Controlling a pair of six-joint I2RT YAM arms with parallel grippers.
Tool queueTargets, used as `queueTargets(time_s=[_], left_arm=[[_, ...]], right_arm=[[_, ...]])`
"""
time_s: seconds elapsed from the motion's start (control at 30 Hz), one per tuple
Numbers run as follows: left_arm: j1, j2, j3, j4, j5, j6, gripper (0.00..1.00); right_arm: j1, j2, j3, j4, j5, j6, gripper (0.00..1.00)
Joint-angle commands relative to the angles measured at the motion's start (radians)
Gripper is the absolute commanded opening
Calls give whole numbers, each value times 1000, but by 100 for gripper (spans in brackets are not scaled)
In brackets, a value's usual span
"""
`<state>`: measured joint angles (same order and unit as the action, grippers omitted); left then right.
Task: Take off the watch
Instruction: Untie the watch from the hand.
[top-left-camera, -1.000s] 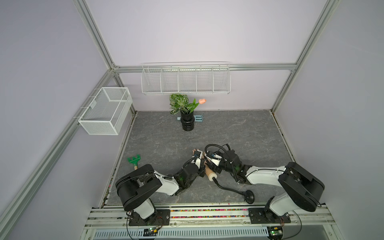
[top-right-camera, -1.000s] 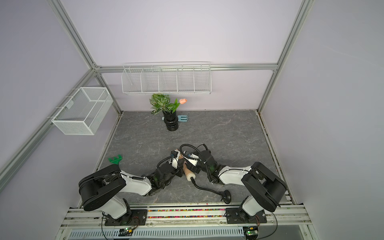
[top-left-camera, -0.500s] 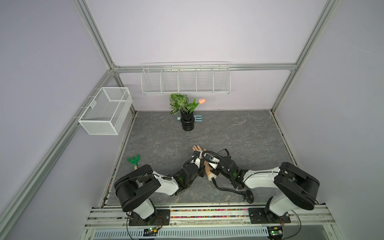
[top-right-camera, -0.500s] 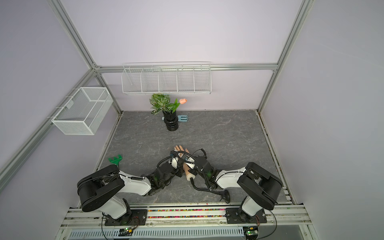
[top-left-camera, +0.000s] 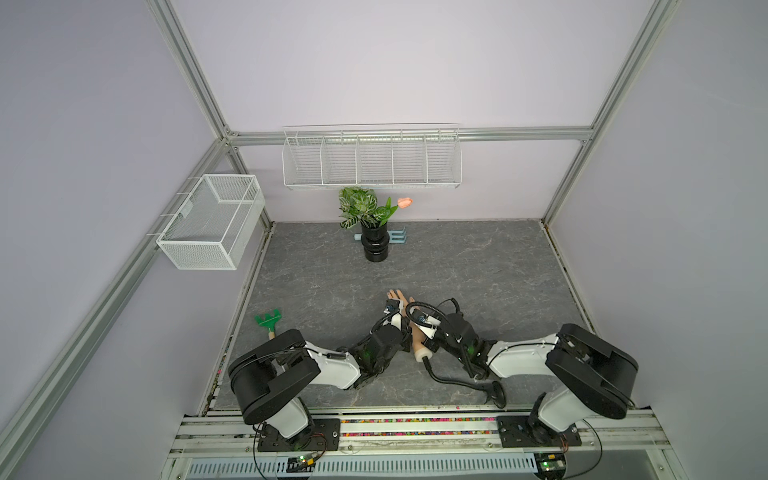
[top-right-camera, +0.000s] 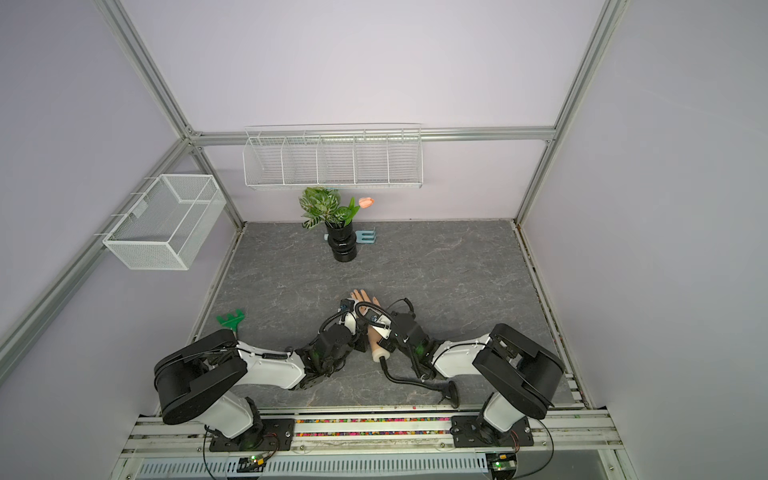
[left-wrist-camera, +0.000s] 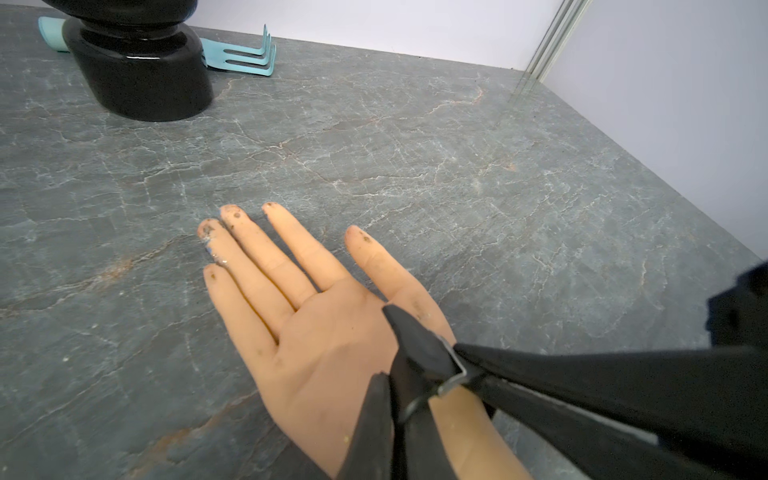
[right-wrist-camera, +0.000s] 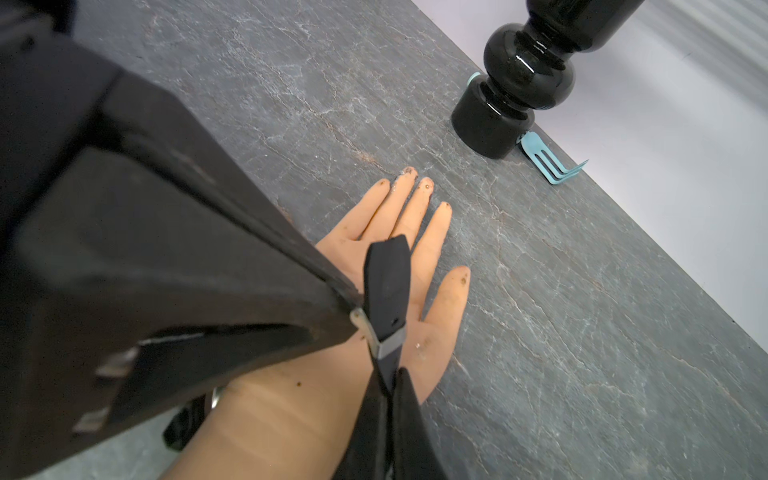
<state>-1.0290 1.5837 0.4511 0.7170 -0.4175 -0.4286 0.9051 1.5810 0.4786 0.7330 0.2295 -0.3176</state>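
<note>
My left claw (left-wrist-camera: 395, 399) and right claw (right-wrist-camera: 388, 386) each pinch the black wristwatch (right-wrist-camera: 386, 282) by its strap; the peach plastic mannequin hand (left-wrist-camera: 324, 345) lies just beneath them.

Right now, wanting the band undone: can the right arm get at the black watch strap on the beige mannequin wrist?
Seemingly yes: its fingers pinch the black watch strap over the beige mannequin palm.
</note>
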Motion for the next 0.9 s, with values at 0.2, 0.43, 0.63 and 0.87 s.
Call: queueTargets(time_s=[0.2,0.43,0.63,0.87], left_arm=[[6,-59,52,19,-140,-140,0],[6,-80,59,-31,-192,-147,0],[10,-91,57,-28,-169,-139,0],[9,-3,90,144,112,-55,0]], right_arm=[[-15,-10,-81,-1,30,27,7],[-16,-43,-106,-12,29,17,7],[-15,-97,-126,-74,-24,-12,6],[-5,-95,-56,-183,-193,-36,8]])
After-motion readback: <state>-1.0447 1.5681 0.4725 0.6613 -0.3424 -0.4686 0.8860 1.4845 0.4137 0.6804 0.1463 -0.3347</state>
